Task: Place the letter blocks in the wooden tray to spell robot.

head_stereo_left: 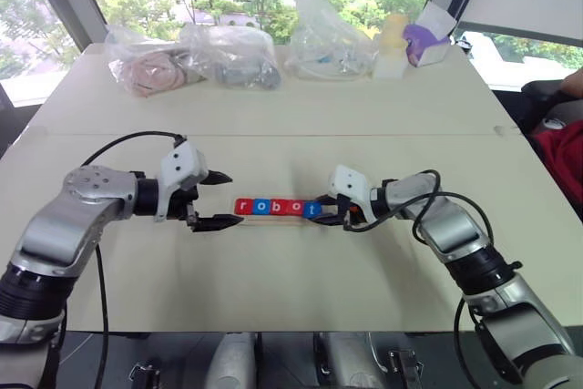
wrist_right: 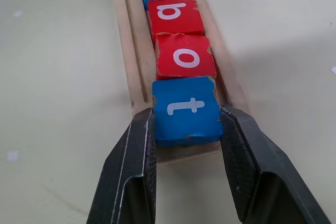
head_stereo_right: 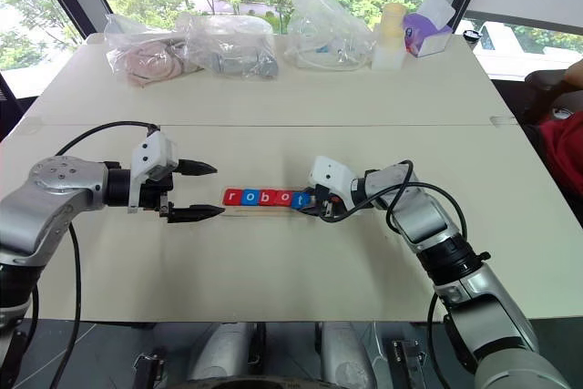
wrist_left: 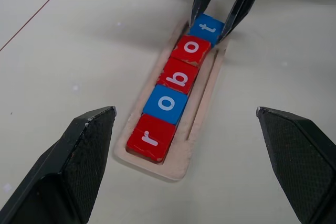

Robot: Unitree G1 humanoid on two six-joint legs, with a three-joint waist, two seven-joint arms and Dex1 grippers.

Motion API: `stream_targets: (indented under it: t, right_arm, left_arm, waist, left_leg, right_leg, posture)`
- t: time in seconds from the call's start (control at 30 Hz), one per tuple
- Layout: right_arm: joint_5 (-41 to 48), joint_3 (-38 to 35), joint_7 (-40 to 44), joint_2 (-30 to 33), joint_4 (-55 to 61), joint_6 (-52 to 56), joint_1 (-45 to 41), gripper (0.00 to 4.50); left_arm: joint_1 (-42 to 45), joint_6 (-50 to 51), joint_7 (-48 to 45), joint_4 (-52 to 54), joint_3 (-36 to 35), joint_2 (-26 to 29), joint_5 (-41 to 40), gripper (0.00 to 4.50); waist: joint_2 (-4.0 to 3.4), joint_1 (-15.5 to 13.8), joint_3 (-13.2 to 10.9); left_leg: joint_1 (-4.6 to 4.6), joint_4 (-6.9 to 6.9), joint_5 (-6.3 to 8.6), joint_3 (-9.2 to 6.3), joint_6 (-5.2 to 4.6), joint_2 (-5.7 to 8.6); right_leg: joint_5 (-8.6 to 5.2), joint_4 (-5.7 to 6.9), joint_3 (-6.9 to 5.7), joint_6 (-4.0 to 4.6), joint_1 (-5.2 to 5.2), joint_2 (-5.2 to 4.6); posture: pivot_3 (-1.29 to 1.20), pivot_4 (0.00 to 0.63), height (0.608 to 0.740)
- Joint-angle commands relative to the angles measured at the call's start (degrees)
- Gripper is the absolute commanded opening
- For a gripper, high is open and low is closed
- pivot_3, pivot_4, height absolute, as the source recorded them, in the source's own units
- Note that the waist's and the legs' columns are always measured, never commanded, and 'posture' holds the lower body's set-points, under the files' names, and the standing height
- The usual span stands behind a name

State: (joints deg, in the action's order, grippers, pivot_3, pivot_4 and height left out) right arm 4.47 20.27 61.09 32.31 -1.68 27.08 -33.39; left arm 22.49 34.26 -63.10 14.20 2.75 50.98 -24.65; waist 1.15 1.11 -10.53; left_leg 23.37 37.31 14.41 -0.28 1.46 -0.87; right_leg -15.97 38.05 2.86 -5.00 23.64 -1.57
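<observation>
Five letter blocks lie in a row in the wooden tray (wrist_left: 181, 162) and read r, o, b, o, t: red r (wrist_left: 151, 137), blue o (wrist_left: 166, 104), red b (wrist_left: 180, 76), red o (wrist_left: 191, 49), blue t (wrist_right: 186, 109). My right gripper (head_stereo_left: 321, 212) is at the tray's right end, shut on the blue t block, with one finger (wrist_right: 131, 166) against each side of it. At the tray's left end my left gripper (head_stereo_left: 232, 199) stands open, just short of the r block, with nothing between its fingers.
Several clear plastic bags (head_stereo_left: 232, 54) with items inside lie along the far side of the table, beside a yellow bottle (head_stereo_left: 392, 43) and a purple and white box (head_stereo_left: 426, 43). A red cloth (head_stereo_left: 560, 157) shows past the table's right edge.
</observation>
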Motion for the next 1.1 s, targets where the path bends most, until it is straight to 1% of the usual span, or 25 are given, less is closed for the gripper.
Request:
stream_targets:
  t: [0.03,0.2,0.7,0.77,0.83,0.9,0.93,1.1]
  right_arm:
    - [-0.2,-0.1,0.1,-0.7,-0.6,-0.8,-1.4,1.14]
    - [-0.9,0.0,-0.2,-2.2,-3.3,-1.8,-2.7,1.14]
    - [-0.8,0.0,1.4,-3.7,-5.2,-2.2,-3.5,1.14]
    - [-0.6,-0.2,1.4,-3.9,-5.3,-2.3,-3.7,2.21]
    - [-0.6,-0.8,0.8,-4.4,-5.7,-2.6,-3.9,3.1]
    - [-0.6,-1.8,0.1,-4.7,-6.0,-3.3,-4.3,4.15]
    - [-0.2,-2.5,-0.2,-4.8,-6.0,-3.2,-4.6,4.46]
    - [1.2,-5.7,-0.8,-3.6,-5.1,-3.9,-5.0,4.46]
  left_arm:
    - [-0.2,-1.2,0.3,1.2,-0.5,-0.2,0.4,4.5]
    - [-1.0,-1.5,0.6,1.4,-0.7,-0.4,0.9,4.5]
    - [-1.7,-2.1,1.4,1.2,-0.7,-0.4,1.0,4.5]
    - [-1.6,-2.4,1.3,0.8,-0.6,-0.4,1.2,4.5]
    - [-1.6,-2.6,1.3,0.6,-0.5,-0.5,1.5,4.5]
    - [-1.6,-2.7,1.2,0.5,-0.5,-0.5,1.6,4.5]
    - [-1.6,-2.8,1.2,0.4,-0.5,-0.5,1.8,4.5]
    - [-1.6,-3.0,1.1,0.2,-0.6,-0.5,2.0,4.5]
  waist:
    - [0.0,0.0,0.0]
    - [0.0,0.1,0.0]
    - [0.0,0.1,0.0]
    - [0.0,0.1,0.0]
    - [0.0,0.1,0.0]
    - [0.0,0.1,0.0]
    - [0.0,0.0,0.0]
    - [0.0,0.0,0.0]
  left_leg:
    - [0.0,0.0,0.0,0.0,0.0,0.0]
    - [-0.01,0.0,0.0,0.0,0.0,0.0]
    - [-0.03,0.0,0.0,0.0,0.0,-0.02]
    - [-0.03,0.0,0.0,0.0,0.0,-0.02]
    - [-0.02,0.0,0.0,0.0,0.0,-0.02]
    - [-0.02,0.0,0.0,0.0,0.0,-0.02]
    - [-0.02,0.0,0.0,0.0,0.0,-0.01]
    - [-0.01,0.0,0.0,-0.01,0.0,0.0]
  right_leg:
    - [0.0,0.0,0.0,0.0,0.0,0.0]
    - [0.0,0.02,0.0,0.0,0.0,0.01]
    - [0.0,0.04,0.0,0.0,0.0,0.01]
    - [0.0,0.04,0.0,0.0,0.0,0.01]
    - [0.0,0.04,0.0,0.0,0.0,0.01]
    - [0.0,0.04,0.0,0.0,0.0,0.01]
    - [0.0,0.04,0.0,0.0,0.0,0.01]
    - [0.0,0.04,0.0,0.0,0.0,0.0]
  posture:
    - [0.0,0.15,0.735]
    - [0.0,0.15,0.735]
    - [0.0,0.15,0.735]
    - [0.0,0.15,0.735]
    - [0.0,0.15,0.735]
    - [0.0,0.15,0.735]
    - [0.0,0.15,0.735]
    - [0.0,0.15,0.735]
